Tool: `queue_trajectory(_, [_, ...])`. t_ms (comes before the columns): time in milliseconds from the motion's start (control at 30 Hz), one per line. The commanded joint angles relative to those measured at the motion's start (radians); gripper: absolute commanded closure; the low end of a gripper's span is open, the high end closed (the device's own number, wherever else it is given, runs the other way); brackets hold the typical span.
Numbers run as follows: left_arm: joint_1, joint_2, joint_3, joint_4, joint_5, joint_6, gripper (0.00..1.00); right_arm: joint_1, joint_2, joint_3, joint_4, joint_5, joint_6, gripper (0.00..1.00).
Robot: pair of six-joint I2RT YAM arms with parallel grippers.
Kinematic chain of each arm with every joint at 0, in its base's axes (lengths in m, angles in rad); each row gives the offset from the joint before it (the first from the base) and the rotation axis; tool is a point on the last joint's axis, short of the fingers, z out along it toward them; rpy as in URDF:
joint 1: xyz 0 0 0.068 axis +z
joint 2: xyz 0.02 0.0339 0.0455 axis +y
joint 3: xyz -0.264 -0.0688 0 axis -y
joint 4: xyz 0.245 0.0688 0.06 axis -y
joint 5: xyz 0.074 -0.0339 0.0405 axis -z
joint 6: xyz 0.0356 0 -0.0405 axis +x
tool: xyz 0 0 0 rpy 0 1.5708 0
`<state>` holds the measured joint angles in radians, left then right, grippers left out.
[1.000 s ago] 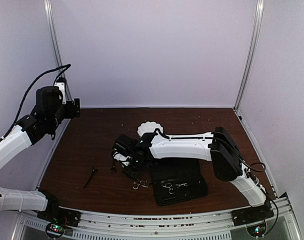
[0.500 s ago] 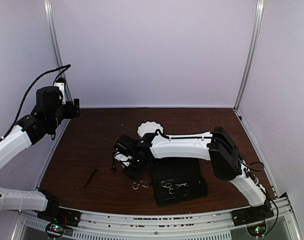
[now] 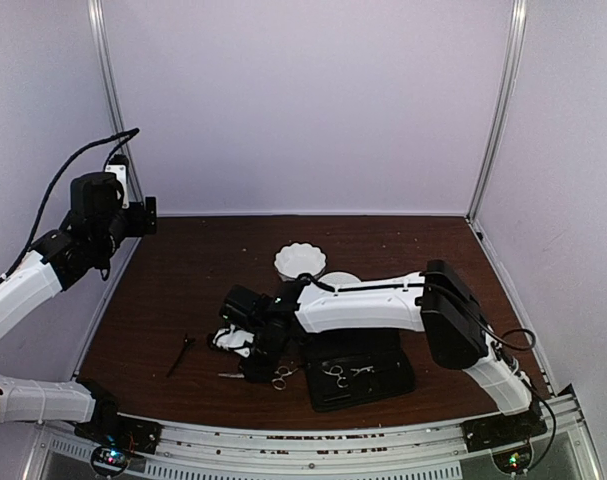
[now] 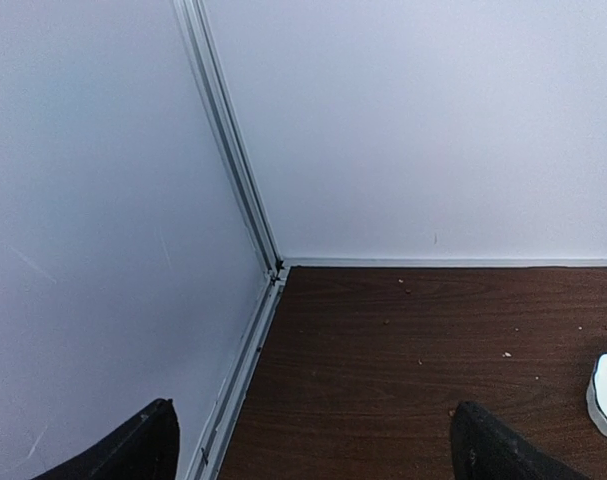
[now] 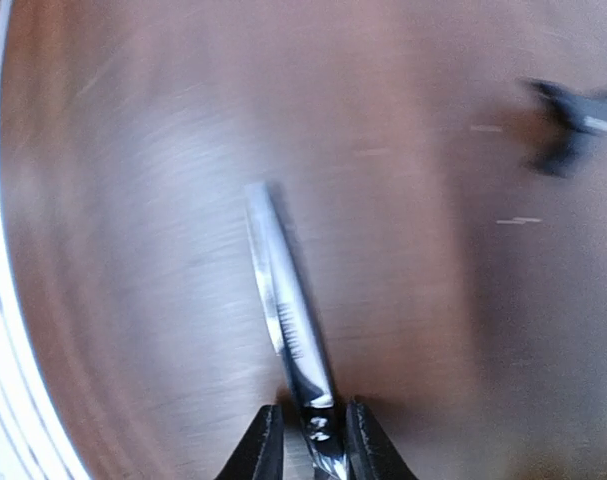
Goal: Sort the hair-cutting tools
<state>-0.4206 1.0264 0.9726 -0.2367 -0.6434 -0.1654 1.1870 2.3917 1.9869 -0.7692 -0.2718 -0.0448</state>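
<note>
Now R gripper pinches scissors btwn fingers, blades sticking out ahead.

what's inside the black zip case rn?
One pair of silver scissors lies in the open black case. The right arm overhangs its far edge, so that strip is hidden. The other scissors are outside, clamped in the right gripper.

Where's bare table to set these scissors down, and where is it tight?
Bare wood: the back-left stretch between the clip and back wall, and back-right beyond the white bowls. Crowded centre-front: right gripper, scissors, black case.
</note>
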Motion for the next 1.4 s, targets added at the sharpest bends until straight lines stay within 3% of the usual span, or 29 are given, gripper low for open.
queue_trajectory(0, [0.001,-0.018,0.024,0.02,-0.01,0.009,0.02,0.057,0.014,-0.001,-0.137,-0.041,-0.129,0.77])
queue_trajectory(300, [0.0,-0.017,0.026,0.016,0.001,0.007,0.02,0.065,0.009,0.054,-0.227,0.1,-0.218,0.62])
queue_trajectory(433, [0.002,-0.017,0.026,0.015,0.005,0.006,0.02,0.065,0.064,0.164,-0.362,0.103,-0.292,0.6])
queue_trajectory(633, [0.001,-0.014,0.028,0.014,0.011,0.004,0.02,0.07,0.081,0.188,-0.378,0.098,-0.318,0.6])
queue_trajectory(1067, [0.001,-0.005,0.029,0.013,0.019,0.007,0.02,0.113,0.123,0.271,-0.368,0.104,-0.329,0.65])
queue_trajectory(1367, [0.001,0.0,0.031,0.01,0.023,0.007,0.02,0.115,0.128,0.254,-0.386,0.136,-0.339,0.77])
